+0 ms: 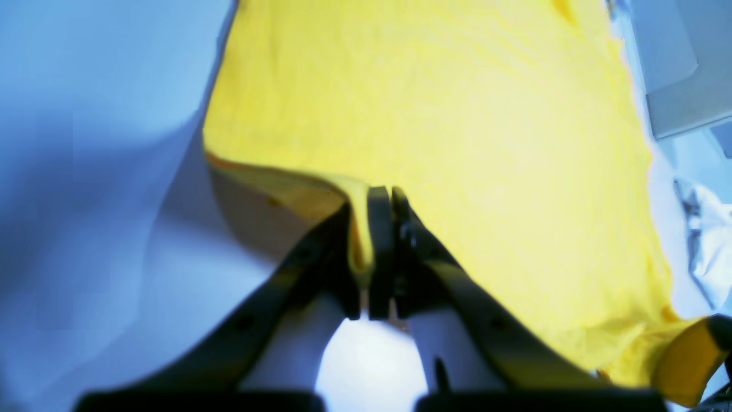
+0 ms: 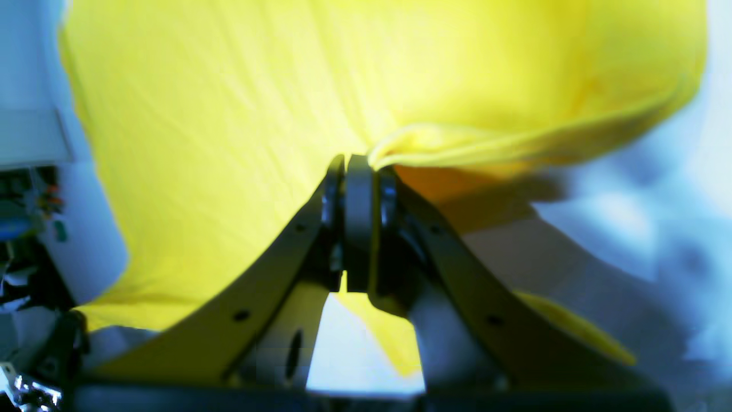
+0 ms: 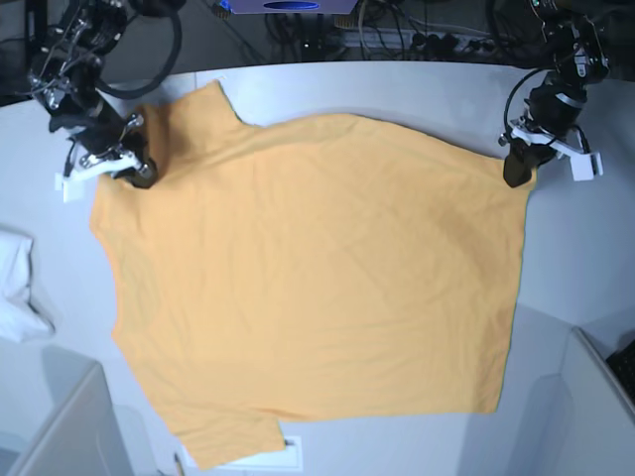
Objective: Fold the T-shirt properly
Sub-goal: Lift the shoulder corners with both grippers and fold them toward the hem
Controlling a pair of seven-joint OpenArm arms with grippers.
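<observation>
T-shirt (image 3: 308, 288) lies spread flat, unfolded, across the tabletop (image 3: 397, 89); left gripper (image 3: 516, 171) and right gripper (image 3: 139, 171) each have jaws pinched tight on its far edge at opposite corners, so no fold made yet, all folding left.

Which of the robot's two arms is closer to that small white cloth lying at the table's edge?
The right one. The right gripper pinches the T-shirt just above the white cloth; the left gripper grips the shirt's opposite edge, far across the table.
</observation>
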